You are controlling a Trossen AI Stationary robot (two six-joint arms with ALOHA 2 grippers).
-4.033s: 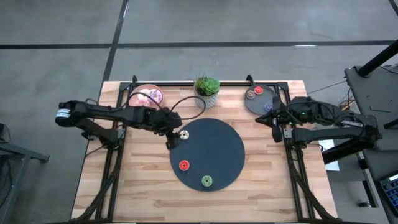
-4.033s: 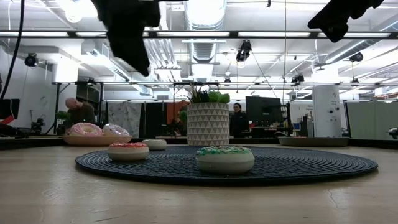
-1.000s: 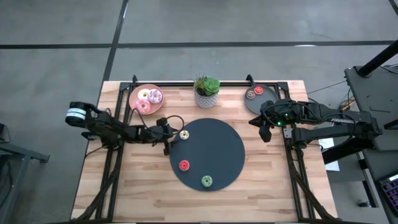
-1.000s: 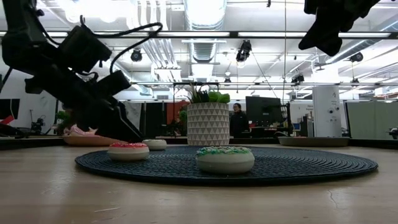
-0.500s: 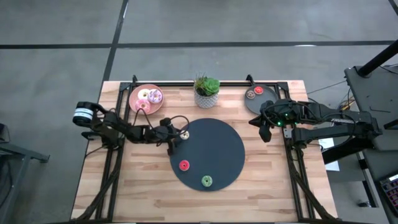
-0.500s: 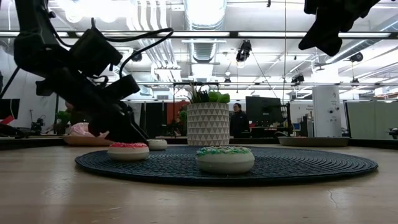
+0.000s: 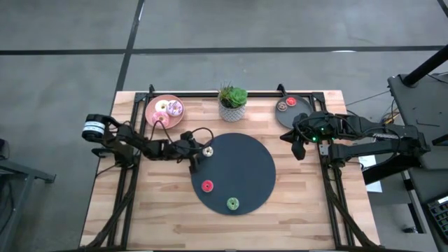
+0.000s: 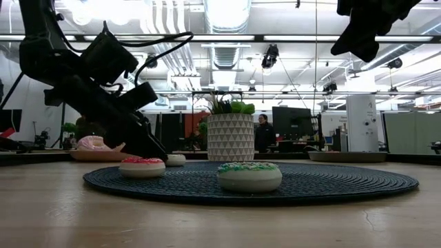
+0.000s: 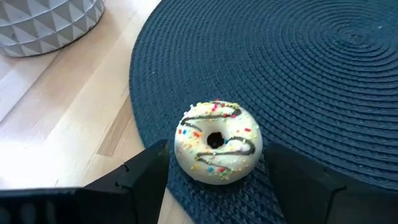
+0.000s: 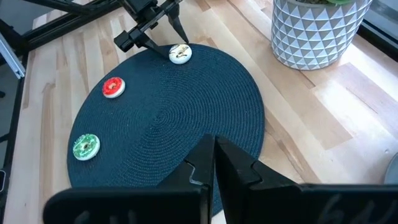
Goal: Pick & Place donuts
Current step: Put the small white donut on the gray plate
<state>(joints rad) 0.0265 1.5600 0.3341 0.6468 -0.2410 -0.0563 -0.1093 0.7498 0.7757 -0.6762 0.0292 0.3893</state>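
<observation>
Left wrist view: cream donut (image 9: 217,140) between left claw (image 9: 214,186) fingers

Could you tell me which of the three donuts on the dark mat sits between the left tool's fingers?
The cream donut with chocolate drizzle, at the mat's edge; red and green lie apart.

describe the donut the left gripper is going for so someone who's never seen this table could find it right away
Find the large dark round mat in the middle of the table. At its edge nearest the pink plate, the cream donut sits between the left gripper's open fingers. Unlike the red donut and green donut, it has dark drizzle and sprinkles.
</observation>
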